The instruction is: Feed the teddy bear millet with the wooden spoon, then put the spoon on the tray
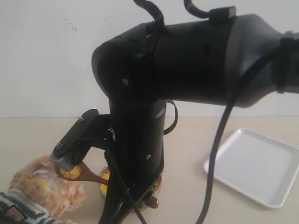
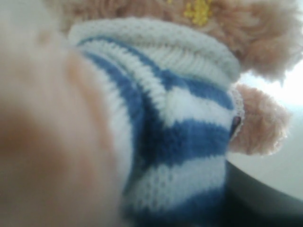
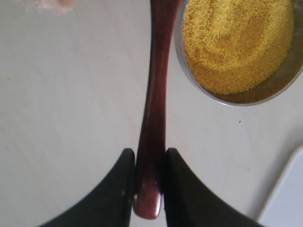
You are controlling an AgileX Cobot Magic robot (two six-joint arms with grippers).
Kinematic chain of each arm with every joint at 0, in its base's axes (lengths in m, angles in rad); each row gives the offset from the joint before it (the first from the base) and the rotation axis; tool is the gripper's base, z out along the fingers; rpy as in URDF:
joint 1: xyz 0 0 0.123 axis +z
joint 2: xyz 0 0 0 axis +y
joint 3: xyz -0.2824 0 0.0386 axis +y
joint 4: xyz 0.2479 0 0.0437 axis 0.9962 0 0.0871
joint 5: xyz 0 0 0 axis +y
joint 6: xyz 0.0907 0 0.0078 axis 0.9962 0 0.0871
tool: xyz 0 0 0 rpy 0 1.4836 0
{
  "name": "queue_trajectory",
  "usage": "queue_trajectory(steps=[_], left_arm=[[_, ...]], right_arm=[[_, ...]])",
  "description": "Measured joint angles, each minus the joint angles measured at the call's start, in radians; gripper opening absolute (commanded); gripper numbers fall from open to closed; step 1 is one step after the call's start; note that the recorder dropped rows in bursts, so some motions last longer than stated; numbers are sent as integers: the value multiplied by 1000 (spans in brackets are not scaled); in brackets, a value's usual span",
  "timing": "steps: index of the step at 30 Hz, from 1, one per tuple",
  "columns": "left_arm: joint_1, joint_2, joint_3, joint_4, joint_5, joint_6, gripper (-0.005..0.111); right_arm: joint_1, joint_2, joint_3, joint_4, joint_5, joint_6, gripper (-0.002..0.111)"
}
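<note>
the small dark reddish-brown wooden spoon with an oval bowl [image 1: 91, 177] is held out toward the fluffy light-brown teddy bear in a navy-and-white striped shirt [image 1: 42, 191], its bowl just beside the bear's face and carrying a little heap of fine bright-yellow millet [image 1: 70, 173]; yellow grains also cling to the fur of the bear's face; the right gripper [image 3: 149, 153] is clamped narrow on the spoon's slim handle near its rounded end, one black finger [image 3: 120, 189] pressed to each side of the wood; in the right wrist view the handle runs just beside the round steel bowl [image 3: 265, 92], which is heaped with millet and stands on the pale beige table [image 3: 71, 94]; in the exterior view the large black right arm reaches across the middle and hides most of that bowl; the flat square white tray with rounded corners [image 1: 254, 168] lies bare on the table, well apart from the bear, on the right; the left wrist view is filled with the bear's striped knit shirt and blurred fur; only one of the left gripper's fingers shows, so i cannot tell whether it is wide or narrow
</note>
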Motion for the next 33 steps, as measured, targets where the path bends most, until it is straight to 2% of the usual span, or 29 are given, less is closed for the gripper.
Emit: queue_trajectory(steps=[11,23,33], left_arm=[[0,0,0,0,0,0,6],[0,0,0,0,0,0,6],[0,0,0,0,0,0,6]], right_arm=[[51,76,-72,-42,2,0,0],[57,148,-189,-74,2,0,0],[67,185,-203,-130,0,0,0]])
